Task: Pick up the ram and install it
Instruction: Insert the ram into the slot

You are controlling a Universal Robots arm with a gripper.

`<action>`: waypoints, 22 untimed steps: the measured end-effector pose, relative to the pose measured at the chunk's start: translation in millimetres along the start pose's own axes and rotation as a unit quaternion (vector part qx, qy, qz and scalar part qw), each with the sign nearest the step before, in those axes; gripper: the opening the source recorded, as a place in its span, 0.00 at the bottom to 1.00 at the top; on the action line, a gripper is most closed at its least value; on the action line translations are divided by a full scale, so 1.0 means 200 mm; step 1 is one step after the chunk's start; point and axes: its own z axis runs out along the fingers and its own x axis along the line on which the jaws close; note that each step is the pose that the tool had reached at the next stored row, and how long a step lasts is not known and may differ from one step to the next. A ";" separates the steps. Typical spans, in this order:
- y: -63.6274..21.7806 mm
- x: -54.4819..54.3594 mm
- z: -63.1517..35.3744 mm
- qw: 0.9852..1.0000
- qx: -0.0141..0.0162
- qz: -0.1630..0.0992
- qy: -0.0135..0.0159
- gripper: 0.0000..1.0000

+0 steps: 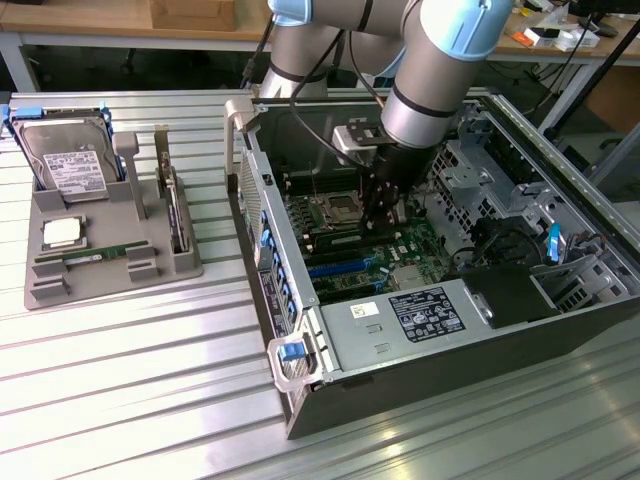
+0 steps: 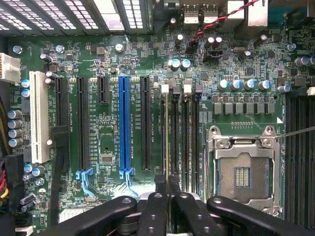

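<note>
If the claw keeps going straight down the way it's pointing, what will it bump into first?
Probably the motherboard's memory slots. The claw points down at them, pinching a thin stick that looks like the ram, so that stick would likely touch first. Depth is hard to judge.

Silver arm (image 1: 440, 95), pale-blue joint caps, black tool (image 2: 167, 189), black cable

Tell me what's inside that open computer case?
Inside the case lies a green motherboard with a blue slot, black memory slots and an empty CPU socket. The gripper holds a ram edge-on over those slots, hiding what's beneath.
</note>
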 end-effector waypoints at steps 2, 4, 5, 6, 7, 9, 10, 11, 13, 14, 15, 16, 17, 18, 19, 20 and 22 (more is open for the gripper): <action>0.000 0.00 -0.006 1.000 0.000 0.000 0.000 0.12; 0.001 0.00 -0.002 1.000 0.000 0.000 0.000 0.12; 0.001 0.00 0.004 1.000 0.000 -0.001 0.000 0.12; 0.002 0.00 0.007 1.000 0.000 -0.001 0.000 0.12; 0.004 0.00 0.013 1.000 0.000 -0.001 0.000 0.12; 0.007 0.00 0.016 1.000 0.000 -0.001 0.000 0.12; 0.008 0.00 0.017 1.000 0.000 -0.002 0.000 0.12; 0.008 0.00 0.018 1.000 0.000 -0.002 0.000 0.12; 0.013 0.00 0.016 1.000 0.000 -0.005 0.000 0.12; 0.015 0.00 0.015 1.000 0.000 -0.007 0.000 0.12; 0.016 0.00 0.015 1.000 0.000 -0.008 0.000 0.12; 0.018 0.00 0.015 1.000 0.000 -0.010 0.000 0.12; 0.020 0.00 0.016 1.000 0.000 -0.010 -0.001 0.12; 0.022 0.00 0.016 1.000 0.000 -0.010 -0.001 0.12; 0.024 0.01 0.016 1.000 0.000 -0.009 -0.001 0.12; 0.026 0.01 0.011 1.000 0.000 -0.008 -0.001 0.12; 0.026 0.01 -0.002 1.000 0.000 -0.008 -0.001 0.12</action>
